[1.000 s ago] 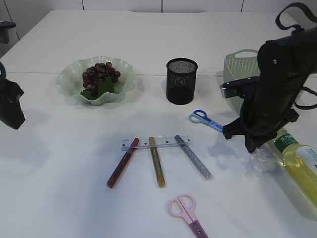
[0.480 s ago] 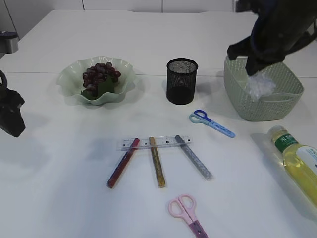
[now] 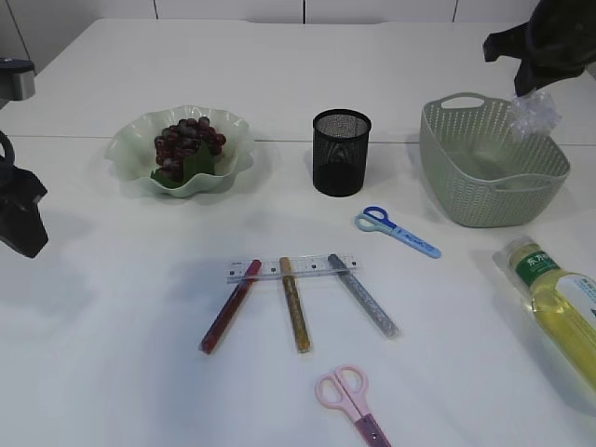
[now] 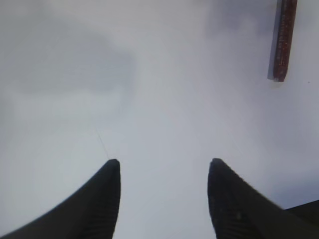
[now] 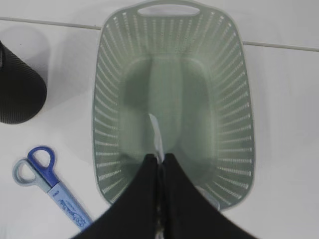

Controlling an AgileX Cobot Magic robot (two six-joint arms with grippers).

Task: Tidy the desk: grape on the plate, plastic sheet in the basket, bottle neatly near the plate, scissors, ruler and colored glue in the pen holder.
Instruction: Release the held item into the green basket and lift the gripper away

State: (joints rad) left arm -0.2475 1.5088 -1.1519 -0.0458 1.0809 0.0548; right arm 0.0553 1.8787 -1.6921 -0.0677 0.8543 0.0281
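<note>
Right arm: raised high at the counter's far right corner.
Right gripper (image 5: 159, 167): pointing down, fingers (image 5: 142, 199) pressed together, pinching the plastic sheet (image 3: 533, 114), which hangs beneath.
Left arm: raised at the counter's left edge.
Left gripper (image 4: 162, 169): fingers (image 4: 102, 199) spread apart, holding nothing.

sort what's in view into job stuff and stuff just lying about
Job: grapes, plate, plastic sheet, basket, bottle, blue scissors, pink scissors, ruler, three glue sticks, pen holder.
Lying about: nothing visible.
</note>
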